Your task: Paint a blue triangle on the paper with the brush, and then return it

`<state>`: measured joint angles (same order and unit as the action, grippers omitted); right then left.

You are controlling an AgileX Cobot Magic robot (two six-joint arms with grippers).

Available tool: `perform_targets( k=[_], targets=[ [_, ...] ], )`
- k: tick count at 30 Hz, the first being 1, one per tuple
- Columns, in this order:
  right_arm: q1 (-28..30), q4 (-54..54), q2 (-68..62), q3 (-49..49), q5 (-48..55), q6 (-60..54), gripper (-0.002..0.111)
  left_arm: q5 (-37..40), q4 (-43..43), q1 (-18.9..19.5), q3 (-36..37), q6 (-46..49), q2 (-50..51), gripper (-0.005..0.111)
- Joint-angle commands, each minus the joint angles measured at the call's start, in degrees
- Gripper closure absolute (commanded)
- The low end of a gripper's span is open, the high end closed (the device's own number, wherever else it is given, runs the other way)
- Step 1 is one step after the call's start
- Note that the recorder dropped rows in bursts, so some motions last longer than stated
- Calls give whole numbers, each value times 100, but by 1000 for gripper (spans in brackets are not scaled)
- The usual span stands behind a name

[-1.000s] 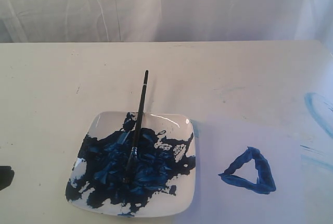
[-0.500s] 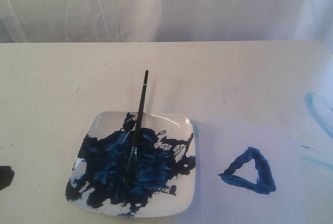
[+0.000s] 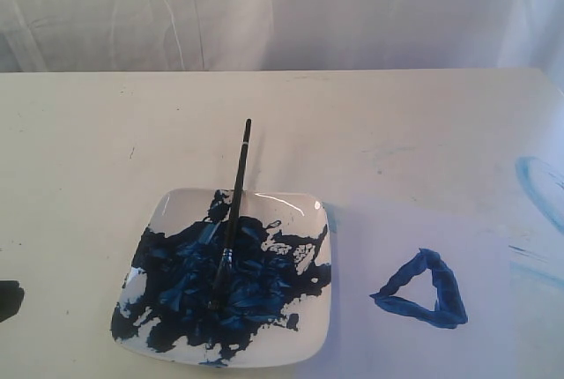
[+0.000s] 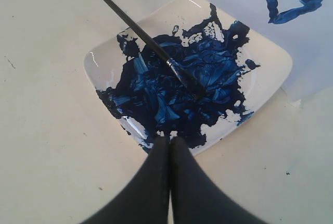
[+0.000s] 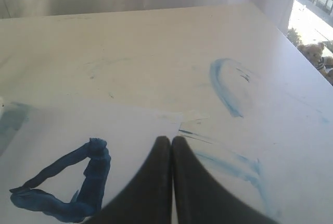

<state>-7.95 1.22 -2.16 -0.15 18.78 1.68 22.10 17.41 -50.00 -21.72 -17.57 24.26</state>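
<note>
Brush (image 3: 232, 211) lies on the dish (image 3: 310, 330), as we see it: its bristles sit in the blue paint at the dish's middle and its black handle reaches out past the dish's far rim. Nothing grips it. Just beside the dish, to its right in the exterior view, lies the paper (image 3: 379, 238). The triangle (image 3: 446, 287) is painted on it, clear of the dish. Farther from the dish on that same side, we see pale blue smears (image 3: 538, 187) on the bare surface (image 3: 88, 132). The left end effector (image 4: 170, 146) hangs well above the table, its fingers pressed together with nothing between them. The right end effector (image 5: 171, 143) is also closed and empty, over the paper's edge on the side of the triangle away from the dish.
</note>
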Motion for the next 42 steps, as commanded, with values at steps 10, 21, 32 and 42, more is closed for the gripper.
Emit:
perform_targets(
  k=[10,21,32,42],
  targets=[
    [-180,-42,35,15,-78,-50,108,-16,-63,14,33,-44,6,107],
    [-472,-42,35,15,-78,-38,108,-16,-63,14,33,-44,6,107],
    [-472,-58,35,15,-78,-40,108,-16,-63,14,33,-44,6,107],
    [-472,-58,35,15,-78,-40,108,-72,57,597,125,-27,-247,107]
  ],
)
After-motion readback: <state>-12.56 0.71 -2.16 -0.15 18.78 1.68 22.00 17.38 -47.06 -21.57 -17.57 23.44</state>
